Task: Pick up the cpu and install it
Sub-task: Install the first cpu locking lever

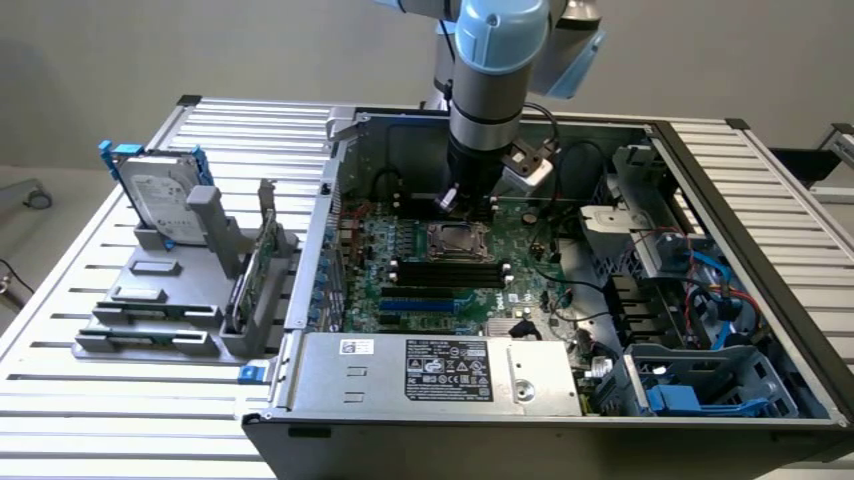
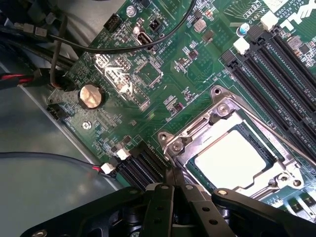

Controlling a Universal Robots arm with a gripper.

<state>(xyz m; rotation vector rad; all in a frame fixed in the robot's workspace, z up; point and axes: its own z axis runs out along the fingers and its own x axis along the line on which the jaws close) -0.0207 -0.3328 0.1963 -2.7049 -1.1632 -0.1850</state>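
Wrist view: my tool [image 2: 174,190] is closed with nothing in it, just beside the socket frame [image 2: 217,111] on the green motherboard [image 2: 163,74]. Black cables [image 2: 148,42] and a round coin battery [image 2: 92,96] lie nearby. The cpu [image 2: 232,158] sits flat inside the socket, square and shiny silver.

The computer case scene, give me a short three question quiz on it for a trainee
1. True or false: the cpu lies in the motherboard socket.
2. The gripper is: A) shut, B) wide open.
3. In the exterior view, on which side of the case does the hard drive stand?

Key: 1 true. 2 A. 3 the exterior view's left, upright in a grey holder outside the case.
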